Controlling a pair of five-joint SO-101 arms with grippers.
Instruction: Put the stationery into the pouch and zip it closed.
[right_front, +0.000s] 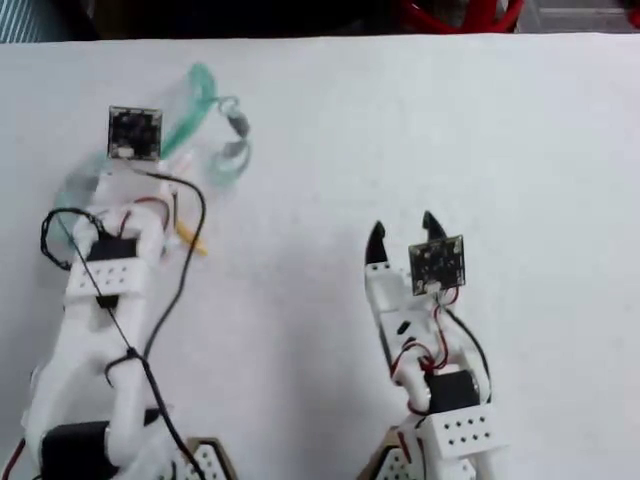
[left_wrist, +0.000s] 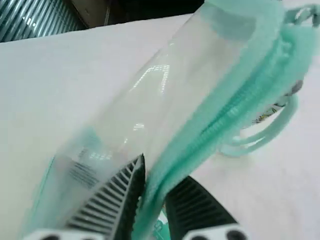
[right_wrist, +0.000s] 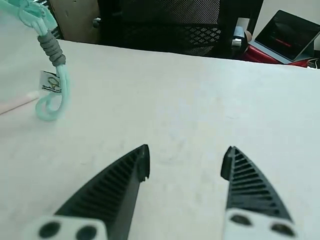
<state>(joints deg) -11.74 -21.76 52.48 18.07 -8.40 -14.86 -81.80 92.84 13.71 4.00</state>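
high view: the white surface (right_front: 520, 150) carries both arms. the left arm (right_front: 100, 300) stands at the left side, its wrist over the far left part, where the clear pouch (right_front: 195, 100) with green trim lies. the pouch's green strap (right_front: 232, 150) loops out toward the middle of the surface. a yellow pencil (right_front: 190, 238) lies on the surface just beside the left arm, outside the pouch. the right gripper (right_front: 404, 235) sits well apart from the pouch, fingers spread, nothing between them.

left wrist view: the left gripper (left_wrist: 152, 197) is clamped on the green zipper edge of the pouch (left_wrist: 165, 100), the trim pinched between its two fingers (left_wrist: 115, 192). the pouch's clear wall runs away from the fingers at a tilt. the strap (left_wrist: 265, 135) shows beyond the zipper edge.

right wrist view: the right gripper (right_wrist: 185, 172) has its fingers wide apart over bare surface, holding nothing. the strap (right_wrist: 50, 95) lies on the surface farther off, with a grey binding and a small tag on it.
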